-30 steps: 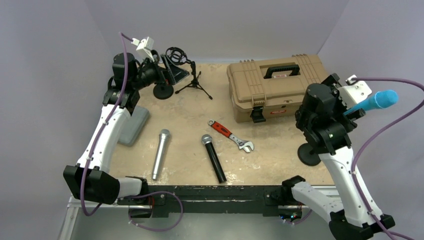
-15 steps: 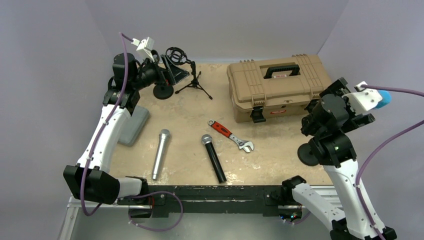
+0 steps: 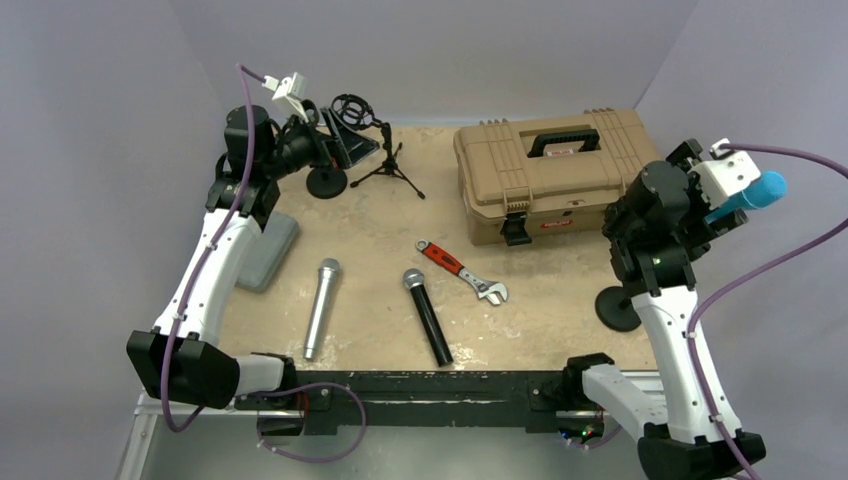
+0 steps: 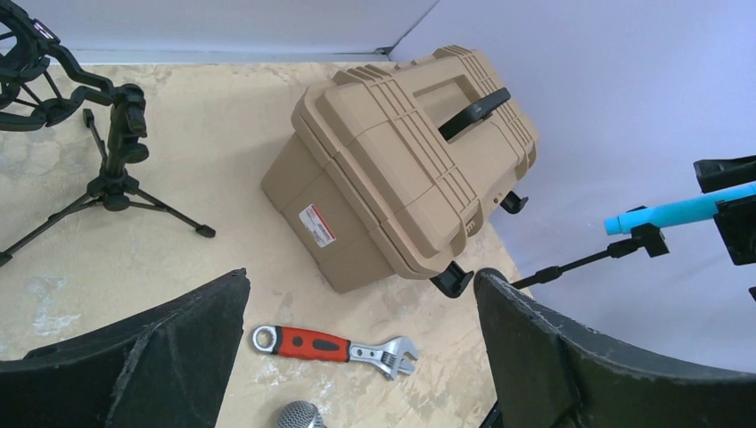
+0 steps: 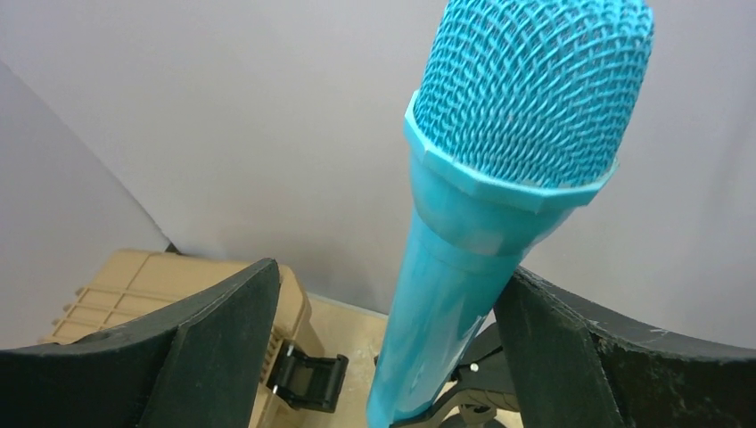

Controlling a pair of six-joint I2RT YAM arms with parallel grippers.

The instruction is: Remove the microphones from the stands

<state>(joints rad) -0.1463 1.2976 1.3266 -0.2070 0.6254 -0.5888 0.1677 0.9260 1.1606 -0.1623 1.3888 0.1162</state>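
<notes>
The blue microphone point(image 3: 762, 190) sits tilted in the clip of a black stand point(image 3: 618, 308) at the right table edge. My right gripper point(image 3: 722, 212) is open around its body. In the right wrist view the blue microphone point(image 5: 499, 223) rises between the fingers of the right gripper point(image 5: 390, 267). It lies close to the right finger point(image 5: 571, 357), with a gap on the left. The stand's clip point(image 5: 472, 374) shows below. My left gripper point(image 3: 345, 140) hangs open and empty at the back left. The left wrist view looks past the open left gripper point(image 4: 361, 272) to the microphone point(image 4: 677, 211) far right.
A tan toolbox point(image 3: 550, 170) stands at the back right. A red-handled wrench point(image 3: 462, 270), a black microphone point(image 3: 427, 315) and a silver microphone point(image 3: 322, 305) lie mid-table. A grey case point(image 3: 268, 250) lies left. An empty tripod stand point(image 3: 385, 160) is by the left gripper.
My right gripper swung right over the blue microphone's head, then drew back a little so the head shows again. Its jaws narrowed slightly. The left arm has not moved.
</notes>
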